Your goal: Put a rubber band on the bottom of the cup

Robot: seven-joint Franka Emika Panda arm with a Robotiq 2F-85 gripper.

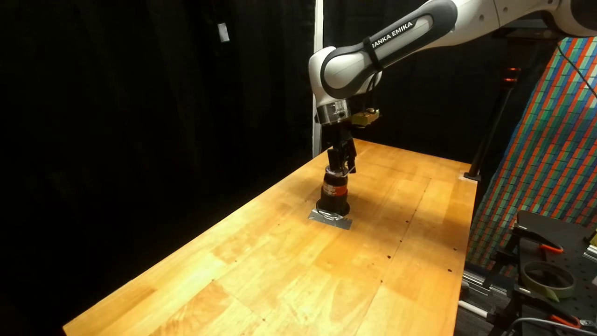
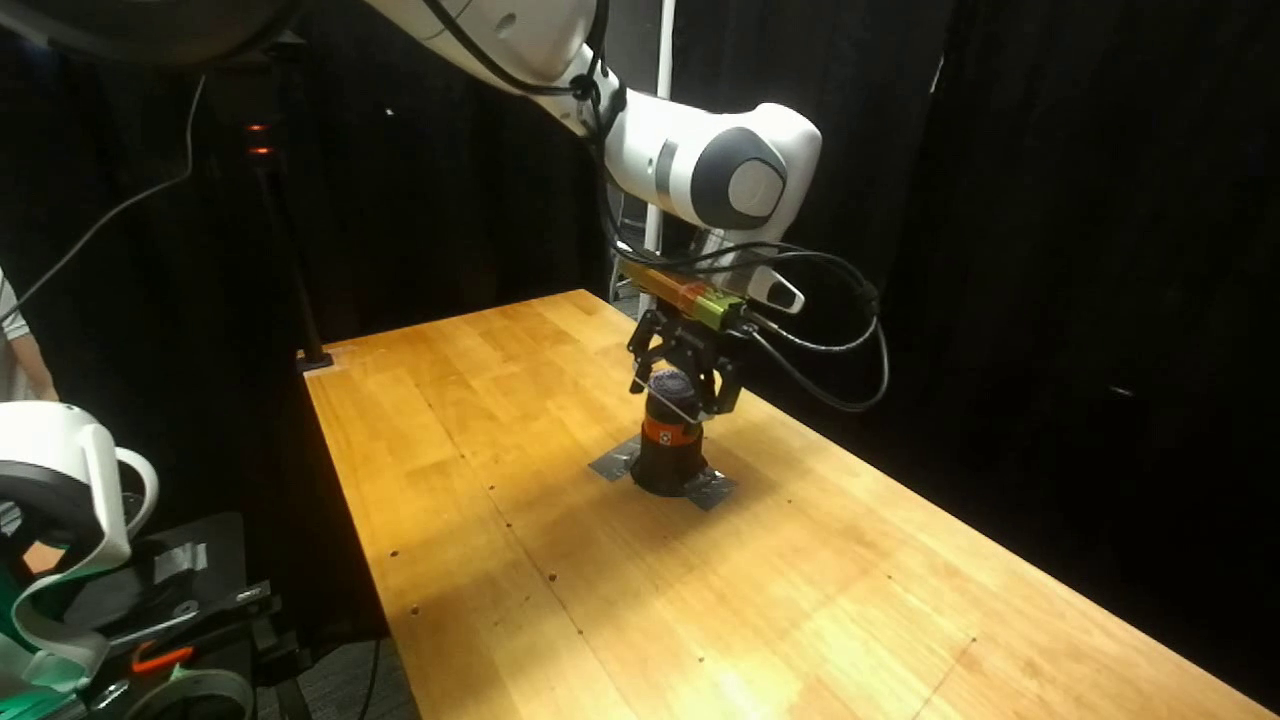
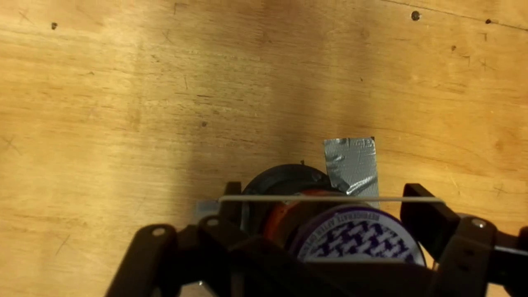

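Observation:
The cup is a dark squat jar shape with an orange band and a wide dark base. It stands upright on the wooden table in both exterior views. In the wrist view its purple-and-white patterned top faces me, partly hidden by the gripper. My gripper is open, its fingers on either side of the cup's top; it shows in both exterior views. A pale rubber band is stretched across the two fingers and also shows in an exterior view. Whether it touches the cup I cannot tell.
Grey tape strips lie at the cup's base and on the wooden table. A black post stands at a table corner. A dark side stand with a tape roll is beside the table. Cables loop beside the wrist.

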